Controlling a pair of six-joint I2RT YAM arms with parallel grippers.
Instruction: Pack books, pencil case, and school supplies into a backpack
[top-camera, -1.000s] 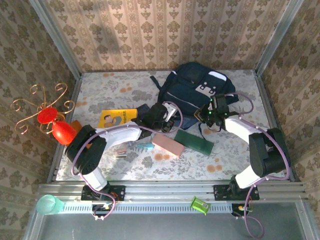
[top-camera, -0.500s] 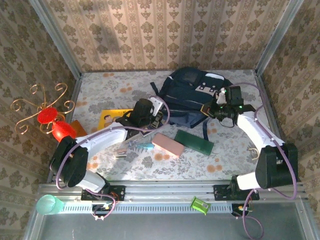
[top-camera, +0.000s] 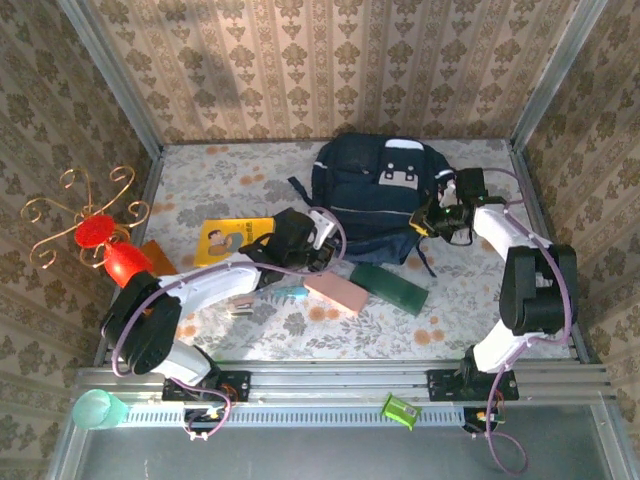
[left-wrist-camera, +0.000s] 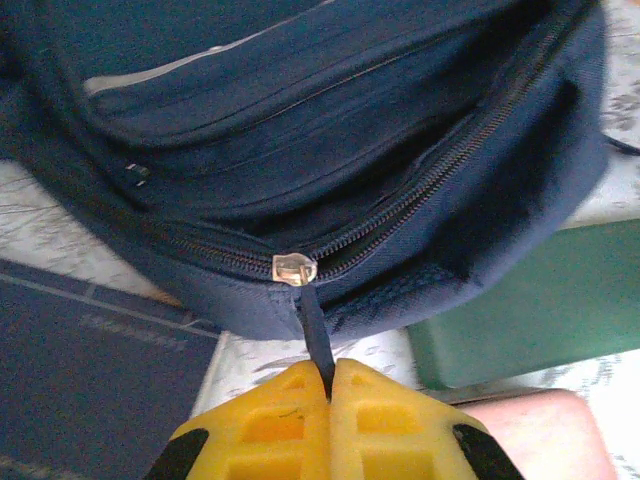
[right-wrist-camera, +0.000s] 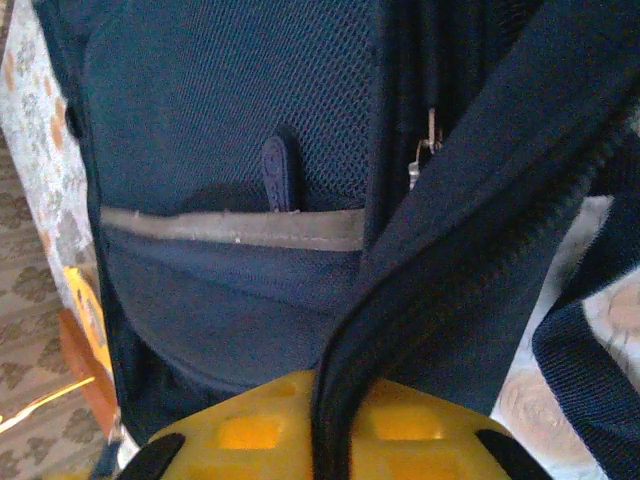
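The left fingers (left-wrist-camera: 338, 385) are pressed together on the dark zip pull (left-wrist-camera: 314, 330) of the backpack (top-camera: 375, 195). The right fingers (right-wrist-camera: 290, 400) pinch a thick navy band (right-wrist-camera: 400, 290) of its fabric. The backpack lies at the far middle of the tabletop (top-camera: 470, 300). The pink pencil case (top-camera: 333, 293) and the yellow book (top-camera: 232, 238) lie nearer the arm bases, to its left.

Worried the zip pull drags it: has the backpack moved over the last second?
Yes. The backpack swung leftward, its top turning away from the right table rail.
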